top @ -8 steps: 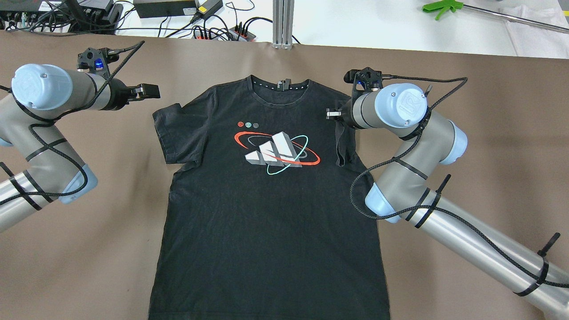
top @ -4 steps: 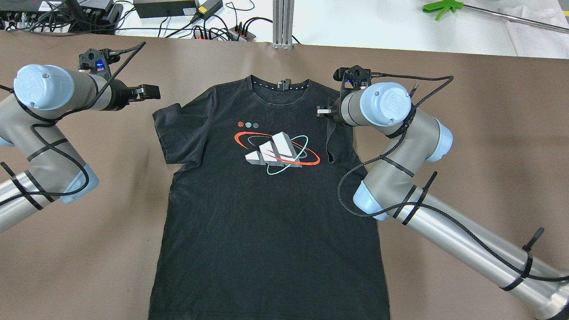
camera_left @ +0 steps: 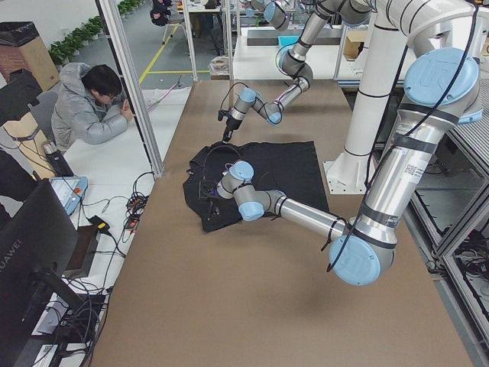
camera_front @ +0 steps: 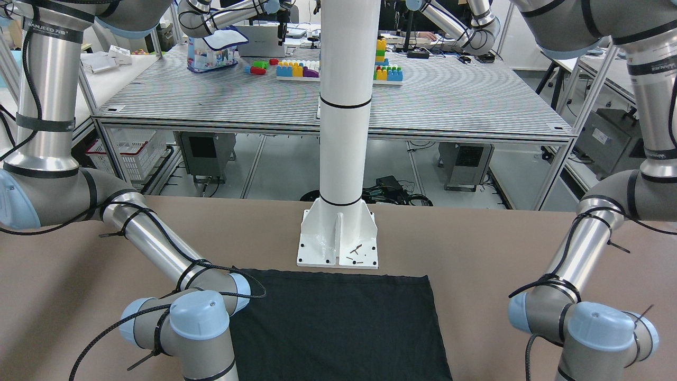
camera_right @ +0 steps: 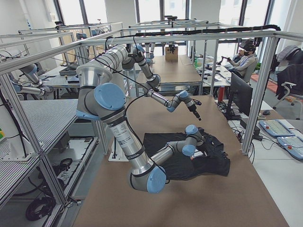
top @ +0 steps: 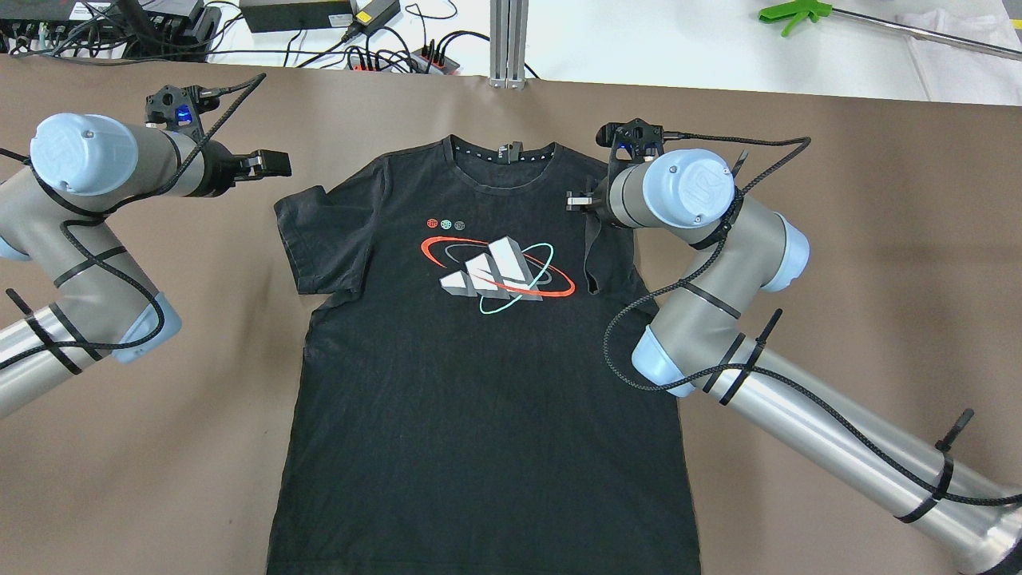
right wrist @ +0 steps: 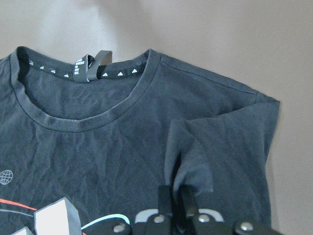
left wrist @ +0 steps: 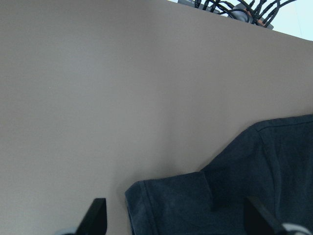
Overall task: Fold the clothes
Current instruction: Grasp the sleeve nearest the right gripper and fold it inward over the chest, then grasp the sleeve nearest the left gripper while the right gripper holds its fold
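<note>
Right wrist-mounted view has the right gripper (right wrist: 176, 195) pinched narrow on the hem of the right sleeve (right wrist: 195, 147), which is lifted and drawn inward over the chest of the black T-shirt (top: 479, 383). From overhead, that sleeve hangs as a thin strip just beside the red, white and teal print (top: 497, 275). The left gripper (top: 271, 164) holds nothing, its jaws wide apart, above the brown table (top: 878, 239) near the outer edge of the left sleeve (top: 319, 239), which lies flat. The shirt is spread front-up at the table's middle, collar (top: 501, 156) away from the robot
</note>
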